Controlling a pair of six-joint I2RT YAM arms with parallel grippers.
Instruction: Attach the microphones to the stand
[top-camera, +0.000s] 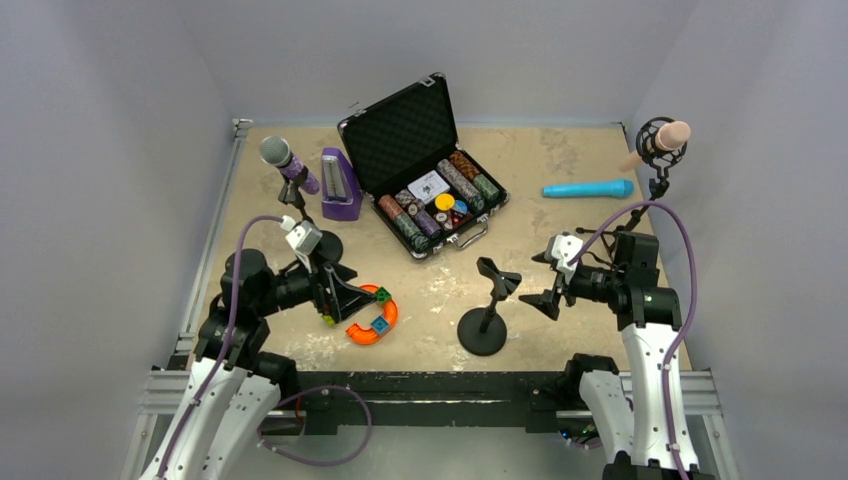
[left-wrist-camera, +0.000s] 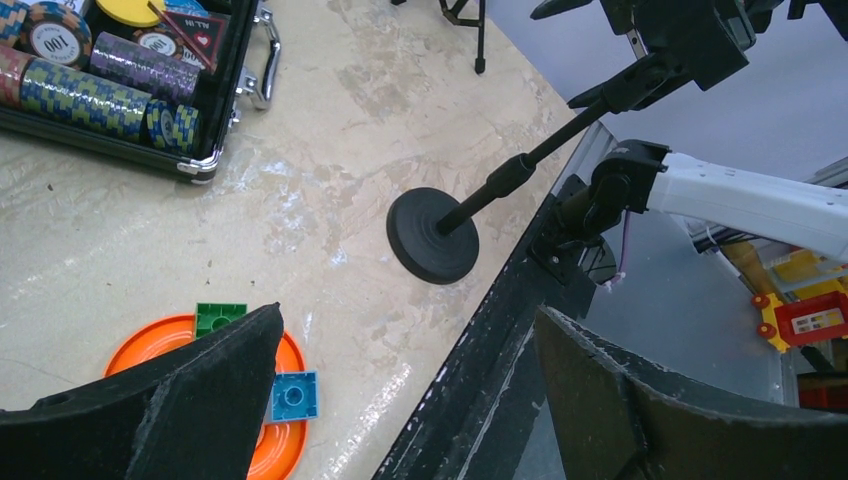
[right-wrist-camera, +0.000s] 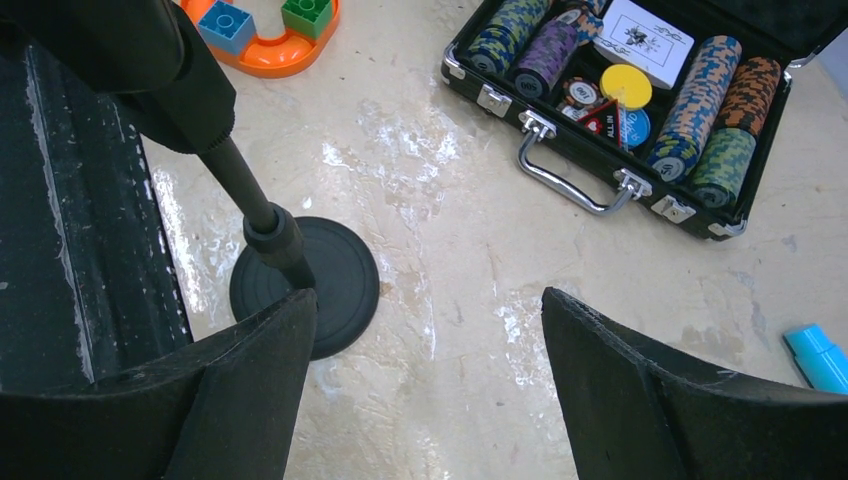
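Black left gripper (top-camera: 343, 292): jaws wide, empty, over orange ring (top-camera: 372, 320) with blocks. Right gripper (top-camera: 547, 280): wide, empty, just beside the bare stand (top-camera: 484, 318). Overhead view alone shows purple mic (top-camera: 288, 160) mounted at left rear and pink mic (top-camera: 672, 134) mounted at right rear. Cyan mic (top-camera: 588, 188) lies flat, far right, its tip also in the right wrist view. Chip case (top-camera: 425, 170) open, centre rear. Surface: scuffed beige tabletop (top-camera: 560, 150); plain grey walls
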